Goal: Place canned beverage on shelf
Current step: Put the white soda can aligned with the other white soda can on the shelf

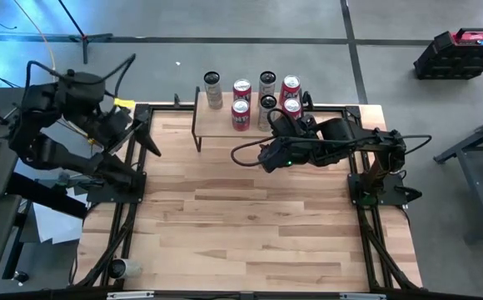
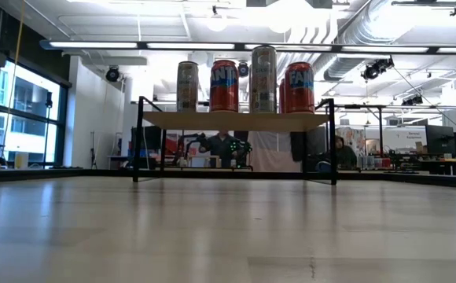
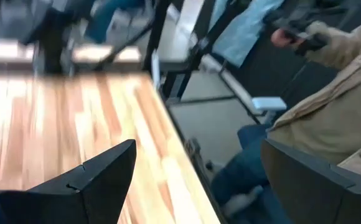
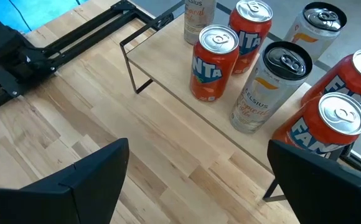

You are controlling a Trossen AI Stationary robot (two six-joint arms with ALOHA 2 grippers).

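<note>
The shelf (image 1: 225,125), a light wood plank on thin black legs, stands at the table's far edge; it also shows in the low view (image 2: 236,120) and the right wrist view (image 4: 168,56). Several cans stand upright on it, red ones (image 4: 213,62) and silver ones (image 4: 269,87). My right gripper (image 4: 198,146) is open and empty, above the table just in front of the shelf's right part (image 1: 281,125), with a red can (image 4: 333,127) beside one finger. My left gripper (image 3: 198,144) is open and empty at the table's left edge (image 1: 141,157).
The wooden tabletop (image 1: 250,225) in front of the shelf is bare. A black frame (image 1: 121,225) runs along the table's sides. A person in a tan jacket (image 3: 336,93) sits beyond the table's edge. A small cylinder (image 1: 118,268) lies near the front left corner.
</note>
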